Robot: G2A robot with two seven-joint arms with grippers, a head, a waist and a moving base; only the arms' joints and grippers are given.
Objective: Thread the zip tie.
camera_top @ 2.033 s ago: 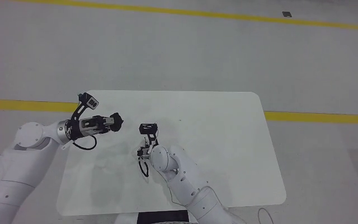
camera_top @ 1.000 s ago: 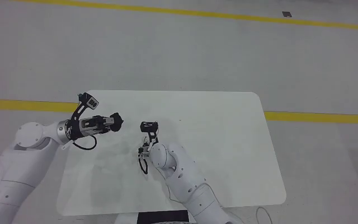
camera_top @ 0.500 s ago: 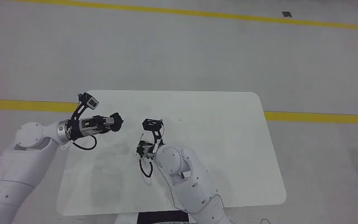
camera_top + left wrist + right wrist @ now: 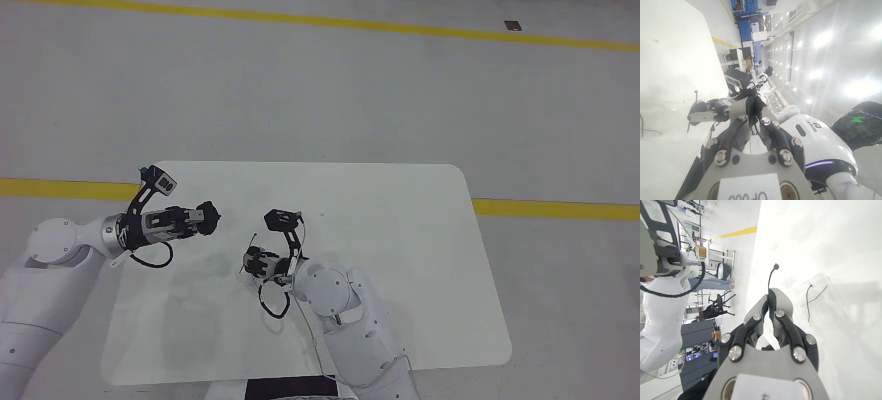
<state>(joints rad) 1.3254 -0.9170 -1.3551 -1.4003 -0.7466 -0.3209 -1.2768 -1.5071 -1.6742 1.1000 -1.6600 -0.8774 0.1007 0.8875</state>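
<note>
Right gripper [image 4: 769,297] clamps a black zip tie [image 4: 770,277], head past the fingertips, centre-left of the top view over the white table [image 4: 400,260]. Left gripper [image 4: 751,102], fingers pressed together, hangs further left. Second tie [image 4: 807,301] lies in a clear tray [image 4: 821,277].

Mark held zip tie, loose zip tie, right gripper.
held zip tie [image 4: 770,278], right wrist view, strap below head
loose zip tie [image 4: 807,298], right wrist view, mid strap
right gripper [image 4: 769,296], right wrist view, between fingertips

A robotics lab hall, with a yellow floor line [image 4: 320,20], other humanoid robots [image 4: 762,75], workbenches [image 4: 737,52] and office chairs [image 4: 720,303].
</note>
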